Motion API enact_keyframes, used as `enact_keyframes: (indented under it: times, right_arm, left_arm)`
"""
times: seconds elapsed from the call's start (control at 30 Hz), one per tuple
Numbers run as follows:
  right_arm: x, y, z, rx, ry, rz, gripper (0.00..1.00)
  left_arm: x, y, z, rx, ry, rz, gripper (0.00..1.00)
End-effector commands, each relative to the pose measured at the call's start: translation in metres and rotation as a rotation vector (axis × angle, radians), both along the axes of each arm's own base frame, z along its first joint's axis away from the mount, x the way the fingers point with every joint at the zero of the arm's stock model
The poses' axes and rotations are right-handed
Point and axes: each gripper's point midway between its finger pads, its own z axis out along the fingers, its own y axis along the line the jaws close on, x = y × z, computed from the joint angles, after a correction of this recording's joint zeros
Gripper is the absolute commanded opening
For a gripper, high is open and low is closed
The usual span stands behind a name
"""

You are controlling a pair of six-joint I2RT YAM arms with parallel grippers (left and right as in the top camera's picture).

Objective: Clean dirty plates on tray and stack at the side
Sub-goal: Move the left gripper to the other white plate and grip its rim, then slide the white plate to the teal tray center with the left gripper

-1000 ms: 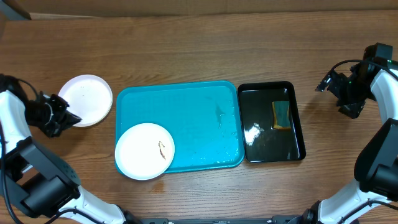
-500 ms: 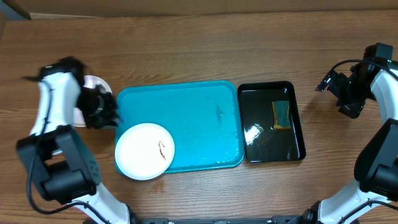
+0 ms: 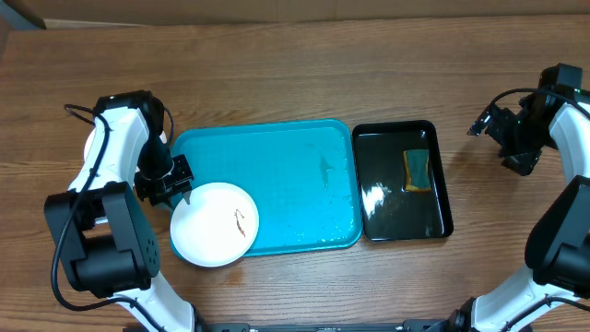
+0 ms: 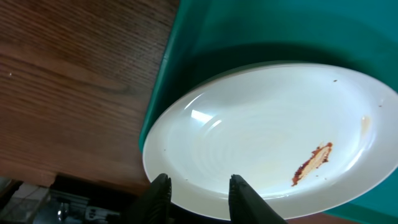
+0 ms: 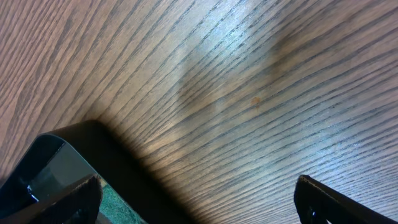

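Jaws of our left gripper [image 4: 199, 194] hover part-spread at the smeared round white plate's [image 4: 261, 137] ten o'clock rim; we'd pinch next.

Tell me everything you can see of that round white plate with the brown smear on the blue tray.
The round white plate looks glossy and shallow, with a small brown smear right of centre. It lies on the near left corner of the turquoise plastic tray, overhanging the rim. The left gripper, open, flanks the plate's edge; contact is unclear.
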Motion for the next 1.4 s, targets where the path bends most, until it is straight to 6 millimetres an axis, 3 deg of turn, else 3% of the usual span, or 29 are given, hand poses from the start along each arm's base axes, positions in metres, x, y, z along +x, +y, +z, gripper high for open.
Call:
enact_keyframes:
  times: [0.0,0.33,0.6,0.7,0.97,1.13,1.23,1.37]
  right_arm:
    - [0.009,-0.002,0.016,-0.017,-0.050,0.003,1.00]
    - [0.009,-0.002,0.016,-0.017,-0.050,0.003,1.00]
    - [0.009,-0.002,0.016,-0.017,-0.050,0.003,1.00]
    - [0.009,-0.002,0.016,-0.017,-0.050,0.004,1.00]
    - [0.009,-0.002,0.016,-0.017,-0.050,0.004,1.00]
    - [0.009,-0.002,0.016,-0.017,-0.050,0.003,1.00]
    - [0.009,-0.002,0.016,-0.017,-0.050,0.003,1.00]
    - [0.009,-0.002,0.016,-0.017,-0.050,0.004,1.00]
  left_arm:
    - [-0.008,0.010,0.004,0.086,0.011,0.073,0.30]
    - [-0.042,0.020,-0.015,0.202,0.076,0.136,0.28]
    - [-0.051,0.016,-0.012,0.184,0.091,0.136,0.29]
    - [-0.057,0.013,-0.014,0.171,0.110,0.139,0.33]
    - [-0.070,0.007,-0.038,0.151,0.119,0.147,0.36]
    - [-0.065,-0.001,-0.046,0.106,0.087,0.158,0.32]
    - [-0.053,-0.016,-0.049,-0.003,0.037,0.140,0.27]
    - [-0.035,-0.028,-0.053,-0.090,-0.043,0.117,0.28]
